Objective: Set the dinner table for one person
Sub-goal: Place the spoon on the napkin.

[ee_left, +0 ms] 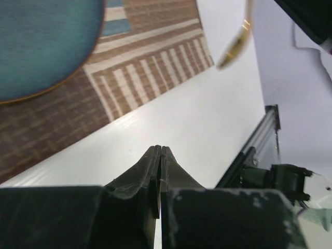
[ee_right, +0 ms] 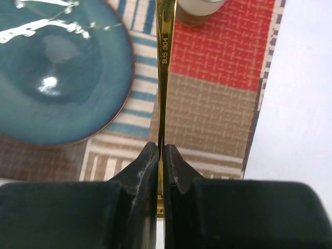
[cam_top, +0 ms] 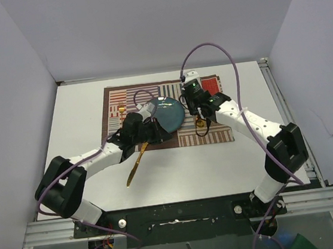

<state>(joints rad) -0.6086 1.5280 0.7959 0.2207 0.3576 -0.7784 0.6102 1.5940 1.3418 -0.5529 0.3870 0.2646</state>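
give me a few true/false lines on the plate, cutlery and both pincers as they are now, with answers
1. The right pincer is shut on a thin gold utensil. True.
2. The blue plate sits straight on the bare dinner table. False: it rests on the striped placemat.
3. The left pincer grips a gold piece of cutlery. False: it is shut with nothing between its fingers.
4. A second gold utensil lies by the left arm, mostly on bare tabletop. True.
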